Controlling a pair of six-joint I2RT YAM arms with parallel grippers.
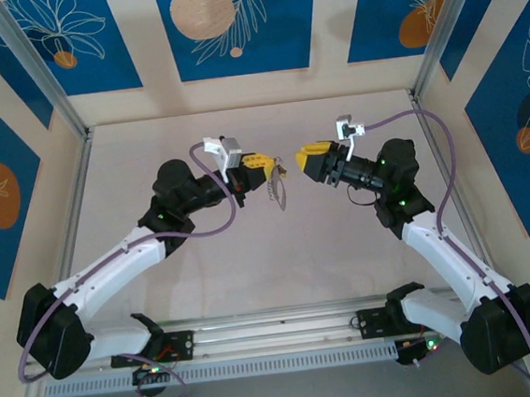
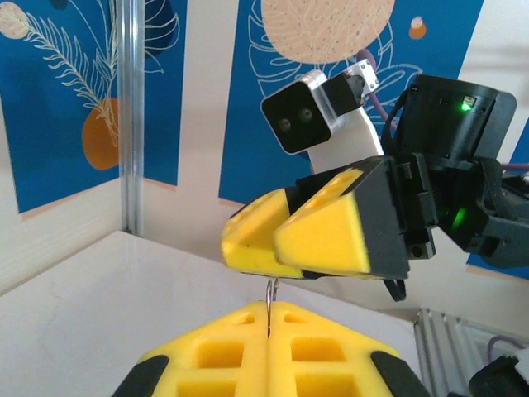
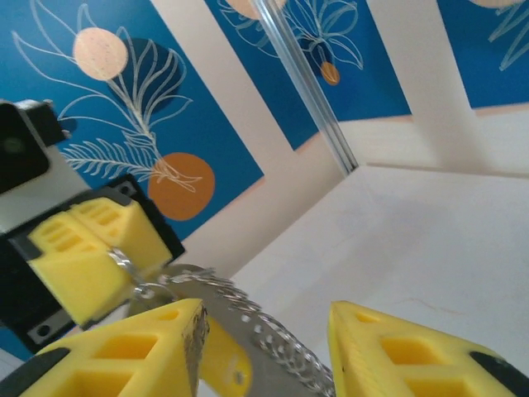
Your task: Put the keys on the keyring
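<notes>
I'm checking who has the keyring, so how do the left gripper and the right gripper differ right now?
The left gripper has its jaws shut on the grey metal oval keyring; the right gripper has its jaws apart. The keyring hangs from the left gripper, while it is clear of the right gripper's jaws. Both have yellow jaws and face each other.
</notes>
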